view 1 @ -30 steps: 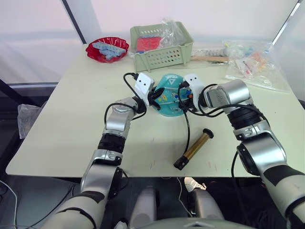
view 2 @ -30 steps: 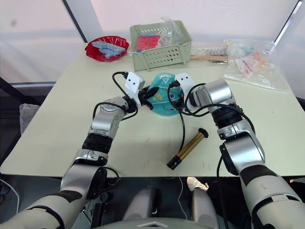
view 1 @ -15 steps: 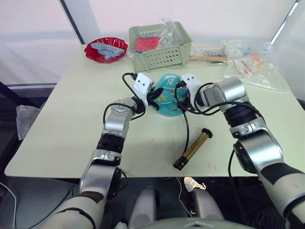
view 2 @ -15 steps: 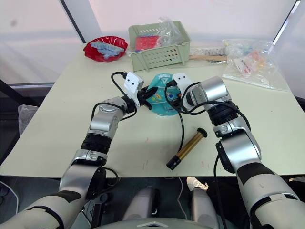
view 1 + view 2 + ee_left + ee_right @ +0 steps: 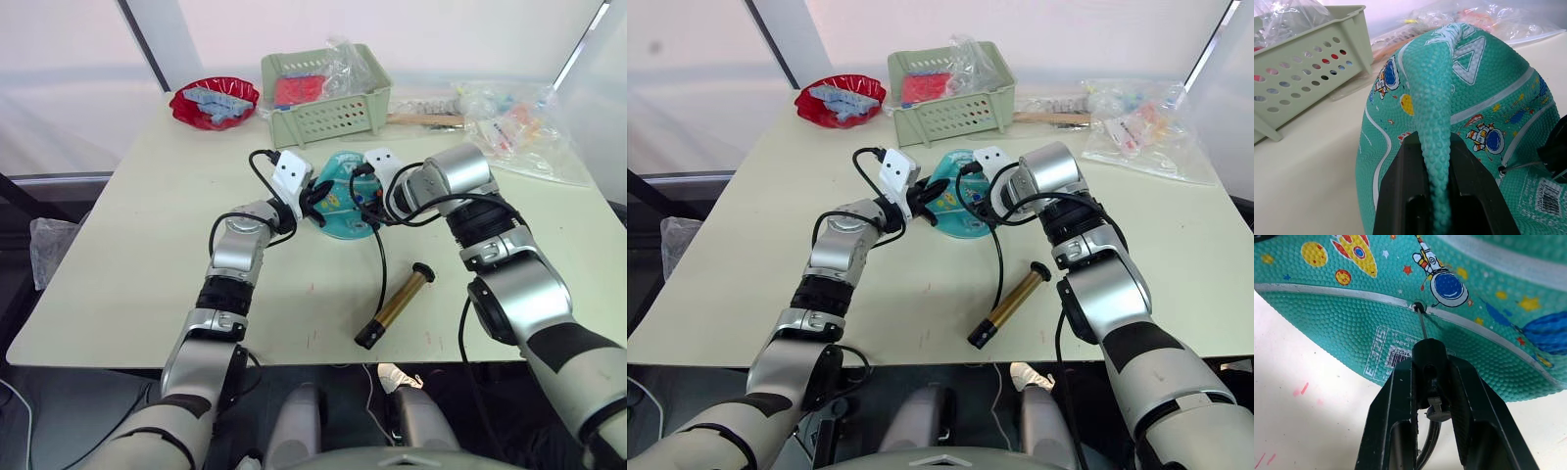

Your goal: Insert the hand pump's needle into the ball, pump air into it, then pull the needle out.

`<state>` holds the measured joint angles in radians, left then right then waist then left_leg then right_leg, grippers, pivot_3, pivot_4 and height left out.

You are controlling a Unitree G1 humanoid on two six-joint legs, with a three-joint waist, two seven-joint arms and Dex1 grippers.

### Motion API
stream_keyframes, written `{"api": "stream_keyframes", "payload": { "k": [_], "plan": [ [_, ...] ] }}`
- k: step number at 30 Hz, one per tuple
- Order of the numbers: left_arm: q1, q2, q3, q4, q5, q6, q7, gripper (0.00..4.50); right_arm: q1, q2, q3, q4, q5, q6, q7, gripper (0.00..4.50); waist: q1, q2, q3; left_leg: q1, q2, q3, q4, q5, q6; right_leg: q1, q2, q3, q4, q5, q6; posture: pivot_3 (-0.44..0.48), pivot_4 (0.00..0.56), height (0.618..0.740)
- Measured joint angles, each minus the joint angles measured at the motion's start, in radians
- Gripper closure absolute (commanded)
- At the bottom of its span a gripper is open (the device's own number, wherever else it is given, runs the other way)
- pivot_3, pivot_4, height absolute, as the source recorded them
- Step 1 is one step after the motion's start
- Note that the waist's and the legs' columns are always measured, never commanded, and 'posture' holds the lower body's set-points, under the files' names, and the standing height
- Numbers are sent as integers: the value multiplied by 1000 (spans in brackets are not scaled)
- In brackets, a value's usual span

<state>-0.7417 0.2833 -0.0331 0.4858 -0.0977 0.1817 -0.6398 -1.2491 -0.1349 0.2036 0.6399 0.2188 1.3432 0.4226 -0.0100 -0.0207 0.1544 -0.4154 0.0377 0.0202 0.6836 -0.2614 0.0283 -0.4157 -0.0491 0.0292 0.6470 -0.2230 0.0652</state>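
Note:
The flattened teal ball (image 5: 338, 201) lies mid-table, tilted up on its edge. My left gripper (image 5: 1432, 142) is shut on a raised fold of the ball (image 5: 1469, 98) at its left side. My right gripper (image 5: 1429, 357) is shut on the black fitting of the needle (image 5: 1421, 325). The needle's tip meets the small valve hole (image 5: 1419, 308) on the white line, beside the label patch. From that hand the black hose (image 5: 382, 259) runs down to the hand pump (image 5: 397, 305), which lies loose on the table near the front edge.
A green basket (image 5: 328, 93) stands just behind the ball. A red bowl (image 5: 214, 101) sits at the back left. Clear plastic bags (image 5: 519, 127) and a wooden stick (image 5: 421, 119) lie at the back right.
My right gripper has stayed in place at the ball, still holding the needle fitting. The left gripper keeps its hold on the ball. The pump has not moved.

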Motion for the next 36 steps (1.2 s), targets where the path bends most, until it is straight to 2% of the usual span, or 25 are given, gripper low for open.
{"api": "stream_keyframes", "payload": {
  "k": [9, 21, 29, 36],
  "plan": [
    [6, 2, 0, -9, 7, 0, 0, 4465, -58, 49, -51, 83, -25, 7, -50, 4139, -2, 0, 0, 0, 0, 0, -1, 0, 0, 0, 0, 0, -1, 0, 0, 0, 150, 736],
    [10, 2, 1, -16, 17, 0, 0, 4465, -131, 99, -56, 201, -58, 3, -40, 4139, -4, 0, 0, 0, 0, 0, -1, 0, 0, 0, 0, 0, -1, 0, 0, 0, 150, 736],
    [17, 5, 13, -16, 22, 5, 0, 4465, -144, 126, -70, 306, -94, -107, -16, 4139, -14, 1, -2, 3, 0, -1, -1, 0, 0, 2, 0, 0, 0, 0, -1, 0, 150, 736],
    [28, 8, 34, -17, 36, 7, 1, 4465, -162, 153, -174, 418, -97, -208, -47, 4139, -31, 2, -6, 5, 0, -1, -2, 0, 0, 4, 0, -1, 0, 0, -1, 0, 150, 736]
  ]
}}
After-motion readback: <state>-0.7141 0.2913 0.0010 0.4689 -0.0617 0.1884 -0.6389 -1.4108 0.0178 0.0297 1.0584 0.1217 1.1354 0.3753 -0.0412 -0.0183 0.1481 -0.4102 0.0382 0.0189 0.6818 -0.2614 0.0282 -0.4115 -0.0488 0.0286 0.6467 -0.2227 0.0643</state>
